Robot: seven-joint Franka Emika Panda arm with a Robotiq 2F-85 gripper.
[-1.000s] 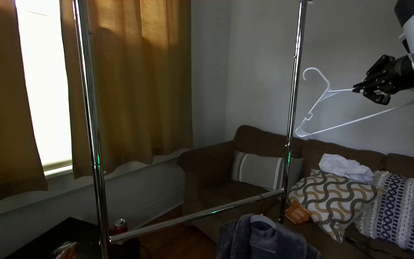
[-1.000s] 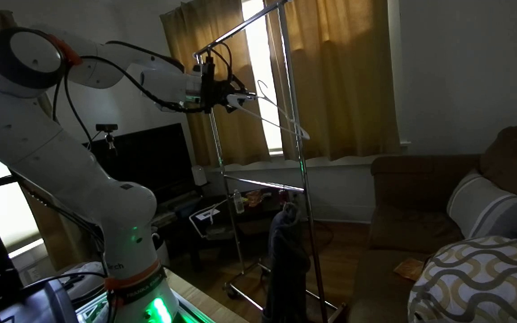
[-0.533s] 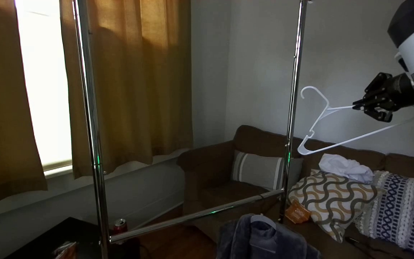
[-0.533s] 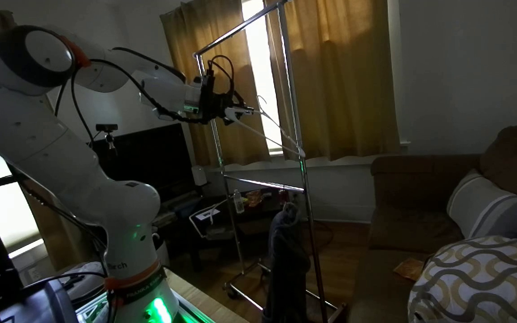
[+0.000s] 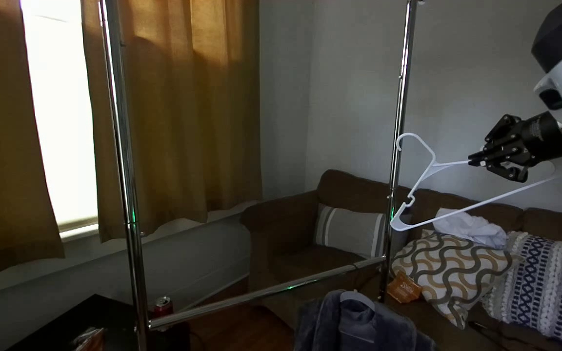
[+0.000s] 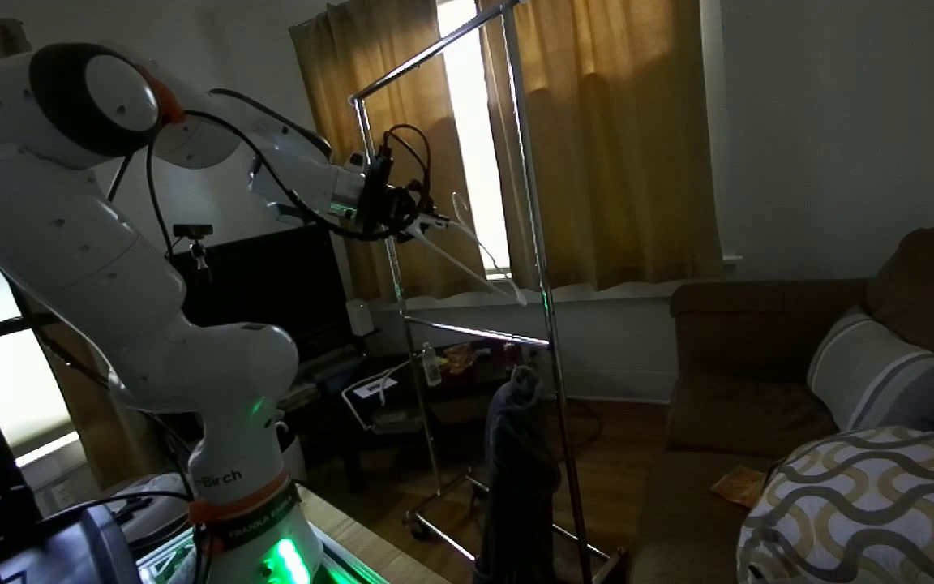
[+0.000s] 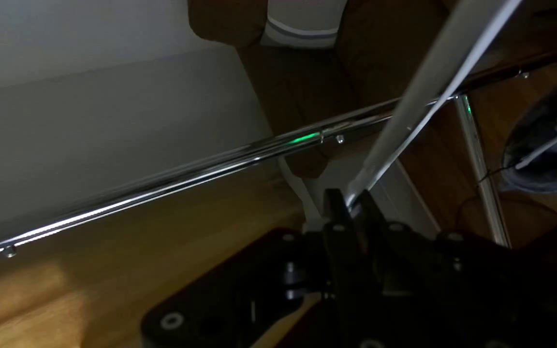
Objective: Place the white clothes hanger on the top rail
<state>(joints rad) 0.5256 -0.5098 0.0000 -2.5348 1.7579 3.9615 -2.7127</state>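
Lower than in the earlier frame are the gripper (image 5: 471, 162) and the white hanger (image 5: 435, 166), a thin, smooth triangle with a curved hook. The jaws are pinched nearly together on one shoulder bar; the hanger tilts, its far corner down. The robot arm (image 6: 98, 255) bends at the elbow, wrist reaching forward and dipping slightly. The hanger is below the polished top rail (image 6: 434, 50), well apart from it. In an exterior view, a gap separates the far corner from a tubular metal post (image 6: 527, 162). Beyond stand a brown sofa (image 5: 354, 189) and a gold-brown curtain (image 5: 188, 122) in vertical folds.
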